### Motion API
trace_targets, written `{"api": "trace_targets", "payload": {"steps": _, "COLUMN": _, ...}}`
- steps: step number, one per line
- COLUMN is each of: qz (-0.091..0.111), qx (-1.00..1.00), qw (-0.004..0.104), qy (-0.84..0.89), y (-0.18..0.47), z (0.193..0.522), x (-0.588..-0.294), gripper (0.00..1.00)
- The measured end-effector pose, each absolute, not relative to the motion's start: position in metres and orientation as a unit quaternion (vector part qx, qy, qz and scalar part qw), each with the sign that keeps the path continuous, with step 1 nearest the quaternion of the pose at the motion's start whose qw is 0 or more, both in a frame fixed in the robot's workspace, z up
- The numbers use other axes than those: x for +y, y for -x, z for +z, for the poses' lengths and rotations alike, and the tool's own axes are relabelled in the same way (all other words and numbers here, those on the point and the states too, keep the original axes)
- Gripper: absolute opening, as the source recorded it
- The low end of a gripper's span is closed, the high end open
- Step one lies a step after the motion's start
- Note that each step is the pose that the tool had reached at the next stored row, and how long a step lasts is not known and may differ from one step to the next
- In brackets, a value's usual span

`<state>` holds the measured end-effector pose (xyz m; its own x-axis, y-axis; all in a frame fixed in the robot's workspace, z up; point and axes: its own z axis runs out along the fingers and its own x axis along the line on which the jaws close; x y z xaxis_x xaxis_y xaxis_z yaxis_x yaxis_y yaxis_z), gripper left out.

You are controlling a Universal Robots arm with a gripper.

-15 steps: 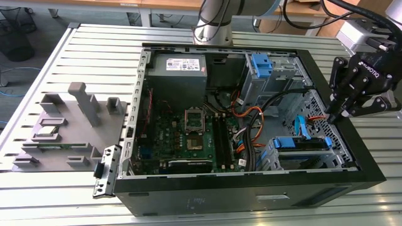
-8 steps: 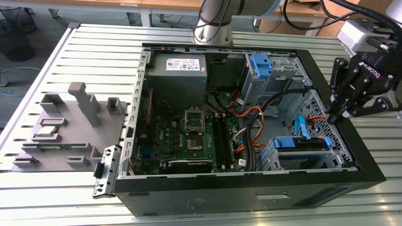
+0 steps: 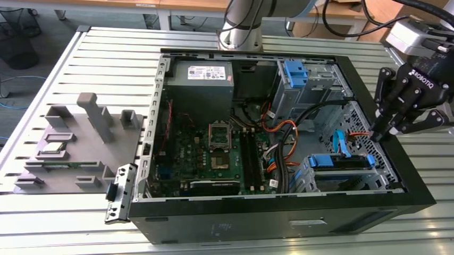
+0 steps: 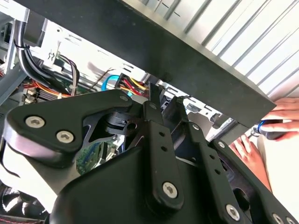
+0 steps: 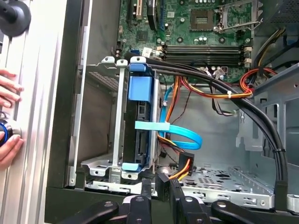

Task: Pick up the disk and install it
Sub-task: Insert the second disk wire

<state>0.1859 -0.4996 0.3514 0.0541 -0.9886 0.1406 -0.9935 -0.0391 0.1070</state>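
Note:
The disk (image 3: pixel 341 162) sits in the metal drive cage at the front corner of the open computer case (image 3: pixel 284 210), on the exterior view's right, its bright blue bracket facing up. In the first wrist view the disk (image 5: pixel 140 93) stands edge-on in that cage with a light blue cable across it. My gripper (image 3: pixel 378 135) hangs over the case's side wall just beside that cage, fingers pointing down and partly open with nothing between them. Both wrist views show the gripper (image 5: pixel 161 181) (image 4: pixel 161 100) close to the case wall, apart from the disk.
A grey power-supply box (image 3: pixel 202 74) and a second blue bracket (image 3: pixel 294 71) sit at the case's far end. Black, orange and blue cables (image 5: pixel 224 93) cross the case near the cage. A grey fixture (image 3: pixel 71 143) stands on the exterior view's left. A person's hand (image 5: pixel 7 135) rests outside the case wall.

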Motion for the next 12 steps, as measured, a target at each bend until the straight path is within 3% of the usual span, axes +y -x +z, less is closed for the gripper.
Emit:
{"api": "trace_targets", "payload": {"steps": 10, "qz": 0.017, "qx": -0.686, "qw": 0.113, "qy": -0.719, "y": -0.191, "z": 0.348, "x": -0.487, "gripper": 0.30}}
{"api": "trace_targets", "payload": {"steps": 12, "qz": 0.022, "qx": -0.685, "qw": 0.123, "qy": -0.717, "y": -0.191, "z": 0.348, "x": -0.487, "gripper": 0.30}}
